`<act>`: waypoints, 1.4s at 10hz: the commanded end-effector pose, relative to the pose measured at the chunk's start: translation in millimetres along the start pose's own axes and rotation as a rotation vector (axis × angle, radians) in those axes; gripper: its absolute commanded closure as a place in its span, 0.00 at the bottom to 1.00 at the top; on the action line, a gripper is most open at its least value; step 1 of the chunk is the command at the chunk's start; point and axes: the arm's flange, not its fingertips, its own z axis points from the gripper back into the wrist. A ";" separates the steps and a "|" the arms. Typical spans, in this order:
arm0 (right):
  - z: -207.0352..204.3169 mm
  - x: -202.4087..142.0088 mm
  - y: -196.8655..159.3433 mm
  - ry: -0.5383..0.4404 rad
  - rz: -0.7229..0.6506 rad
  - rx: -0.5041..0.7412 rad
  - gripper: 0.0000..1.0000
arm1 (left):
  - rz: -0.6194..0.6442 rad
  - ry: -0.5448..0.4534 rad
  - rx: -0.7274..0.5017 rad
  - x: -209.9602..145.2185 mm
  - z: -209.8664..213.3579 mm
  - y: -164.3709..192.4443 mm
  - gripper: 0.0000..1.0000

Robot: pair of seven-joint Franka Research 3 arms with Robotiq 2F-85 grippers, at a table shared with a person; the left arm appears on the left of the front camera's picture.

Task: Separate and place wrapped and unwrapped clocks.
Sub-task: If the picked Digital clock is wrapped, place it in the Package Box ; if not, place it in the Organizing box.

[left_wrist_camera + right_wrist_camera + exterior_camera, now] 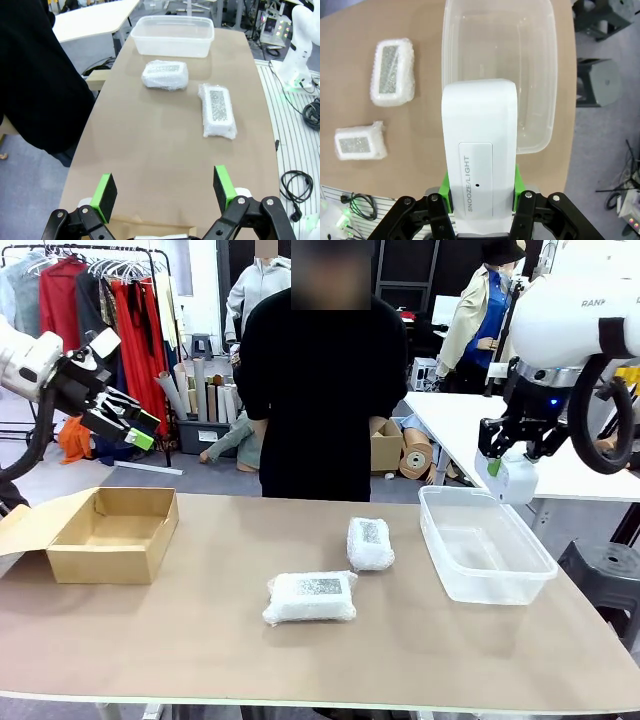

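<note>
Tool on the right arm point(482, 186), clamped on the bare clock point(479, 125) at its upper end, holds it high over the clear tub point(554, 75) near its rim, so letting go here could bounce it off the edge onto the surface point(420, 135); the left tool point(165, 189) gapes wide.

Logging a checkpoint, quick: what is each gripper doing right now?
Left gripper: open, holding nothing.
Right gripper: closed on the bare white clock.

Printed along the bare clock point(479, 125) — "SNOOZE/LIGHT".
</note>
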 end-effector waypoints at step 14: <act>-176.0 116.8 -71.4 0.037 -0.017 0.153 1.00 | 0.000 -0.001 0.000 1.0 0.2 -1.1 0.00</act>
